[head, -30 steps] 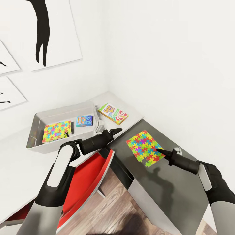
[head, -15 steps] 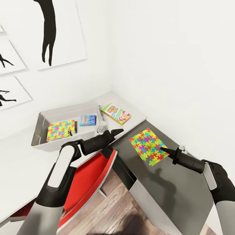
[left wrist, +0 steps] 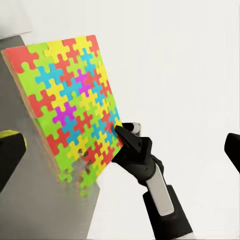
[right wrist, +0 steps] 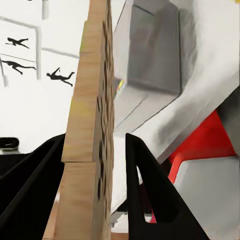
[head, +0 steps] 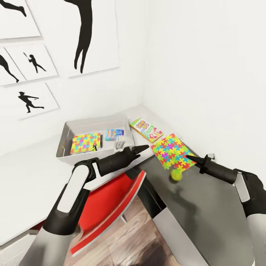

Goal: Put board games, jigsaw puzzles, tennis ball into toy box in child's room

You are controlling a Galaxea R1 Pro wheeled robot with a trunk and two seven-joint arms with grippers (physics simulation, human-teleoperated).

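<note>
Above the dark grey table [head: 207, 207], the right gripper [head: 189, 158] pinches a tilted jigsaw puzzle [head: 172, 151], whose plain wooden edge [right wrist: 87, 125] appears in the right wrist view. Beneath it lies the tennis ball [head: 176, 174]. The left gripper [head: 144, 147] is open.

Wood-backed jigsaw puzzle [right wrist: 87, 130], glossy grey plastic toy box [head: 66, 133], matt black tool [head: 192, 159]

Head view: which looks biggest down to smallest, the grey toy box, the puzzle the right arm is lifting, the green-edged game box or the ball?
1. Toy box, clearly largest.
2. Held jigsaw puzzle.
3. Green-edged board game; it lies farther from the camera than the puzzle, so this gap is unsure.
4. Tennis ball, clearly smallest.
</note>
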